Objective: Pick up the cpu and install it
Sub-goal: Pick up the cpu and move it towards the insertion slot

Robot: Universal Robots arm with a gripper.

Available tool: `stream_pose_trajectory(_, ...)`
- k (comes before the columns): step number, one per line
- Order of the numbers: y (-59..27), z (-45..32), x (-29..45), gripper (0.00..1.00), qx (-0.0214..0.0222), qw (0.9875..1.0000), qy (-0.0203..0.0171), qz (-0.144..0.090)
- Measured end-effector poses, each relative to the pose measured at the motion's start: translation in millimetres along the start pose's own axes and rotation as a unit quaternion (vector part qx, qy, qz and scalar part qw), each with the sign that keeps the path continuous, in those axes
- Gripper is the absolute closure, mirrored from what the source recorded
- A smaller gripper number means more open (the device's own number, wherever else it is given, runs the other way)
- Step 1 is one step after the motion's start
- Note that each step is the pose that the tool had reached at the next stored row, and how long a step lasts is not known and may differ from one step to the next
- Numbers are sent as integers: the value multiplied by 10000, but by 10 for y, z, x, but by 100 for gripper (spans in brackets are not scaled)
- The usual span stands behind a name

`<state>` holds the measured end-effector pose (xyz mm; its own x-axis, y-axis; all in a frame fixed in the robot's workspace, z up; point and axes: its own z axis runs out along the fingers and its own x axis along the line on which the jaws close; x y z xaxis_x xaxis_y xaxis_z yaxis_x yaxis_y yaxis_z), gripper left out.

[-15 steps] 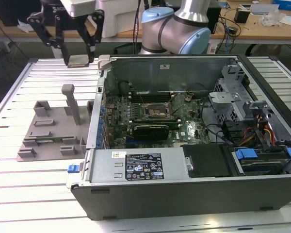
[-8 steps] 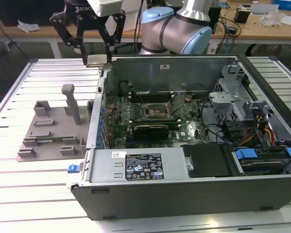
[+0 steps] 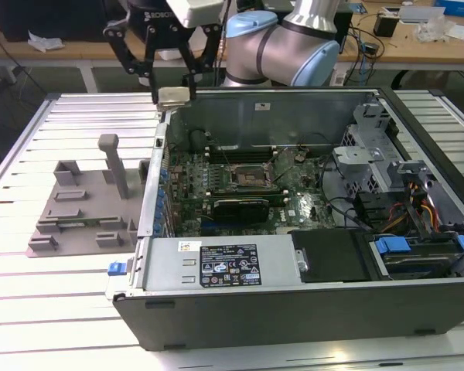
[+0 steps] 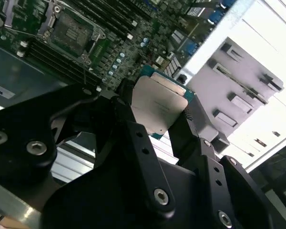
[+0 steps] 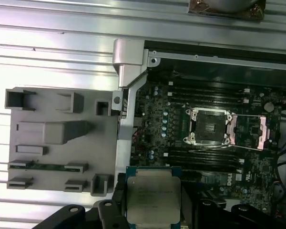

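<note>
Gripping the cpu (image 3: 174, 98) by 2 opposite edges, the hand (image 3: 175, 92) is clenched on the chip and holds it in the air, touching nothing else. In the exterior view the chip hangs roughly level above the far end of the open computer case (image 3: 294, 270), over the side wall on the exterior view's left. In both wrist views the silvery metal top faces the cameras, with the thin green rim showing between the dark fingers (image 4: 133, 138). The chip is slightly oblong, held across its width, with the long axis running between the fingers. The governing relation is judged to be chip to socket (image 3: 251, 176): the socket sits on the motherboard (image 3: 216, 185) well inside the case, lower than the chip and toward the exterior view's right. In the first wrist view its hinged metal plate (image 5: 250, 131) appears folded aside, leaving the seat (image 5: 207, 126) exposed. Obstructions noted: the case wall under the chip, rows of memory slots (image 5: 205, 95) on 2 sides of the socket, and a black card (image 3: 243, 207) just beside it. The grey tray (image 3: 85, 205) lies on the tabletop (image 3: 31, 309) outside the case, well apart from the hand.
</note>
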<state>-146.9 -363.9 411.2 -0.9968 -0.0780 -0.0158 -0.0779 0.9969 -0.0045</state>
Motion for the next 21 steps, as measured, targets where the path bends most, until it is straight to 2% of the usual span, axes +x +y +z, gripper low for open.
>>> stream_pose_trajectory(3,-10,8,-135,45,0,10000,5,0)
stream_pose_trajectory(10,-21,30,-373,45,-1,10000,9,1)
stream_pose_trajectory(11,-24,34,-426,45,-1,10000,9,1)
stream_pose_trajectory(14,-28,43,-529,45,0,10000,10,1)
stream_pose_trajectory(17,-33,55,-594,45,-1,10000,11,0)
stream_pose_trajectory(20,-33,72,-699,45,-1,10000,13,1)
stream_pose_trajectory(21,-32,77,-758,45,-1,10000,15,1)
